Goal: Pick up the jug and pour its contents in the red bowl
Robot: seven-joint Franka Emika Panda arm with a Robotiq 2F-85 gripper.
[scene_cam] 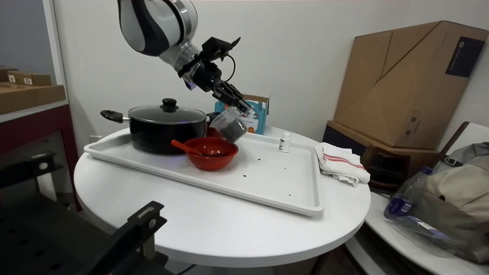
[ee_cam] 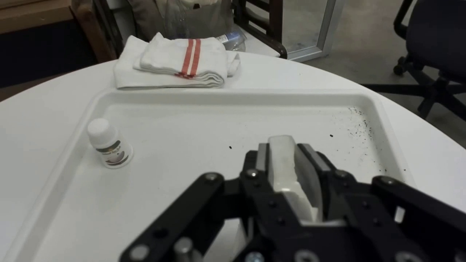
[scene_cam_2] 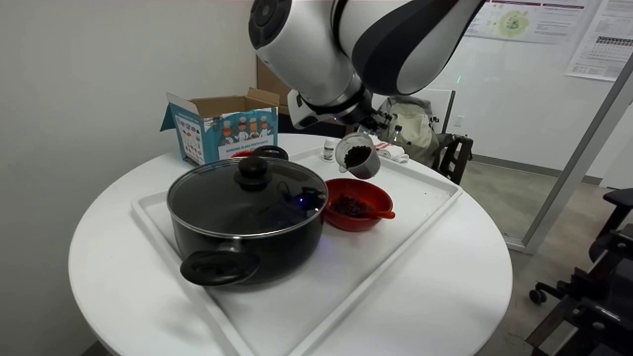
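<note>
I take this for an office or lab: beyond my jaws are a wheeled chair and printed posters on a wall.

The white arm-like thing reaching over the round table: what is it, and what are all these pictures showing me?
That is a robot arm, a jointed machine that grips things with jaws at its end. Two views look at it from outside; the wrist view looks out past the jaws. On the table, a white tray holds a lidded black pot, a red bowl with a red spoon and dark bits in it, and a white bottle. A folded towel lies at the tray's edge. The jaws are closed on a partly see-through jug, raised and tilted close to the bowl, with dark pieces inside.
</note>
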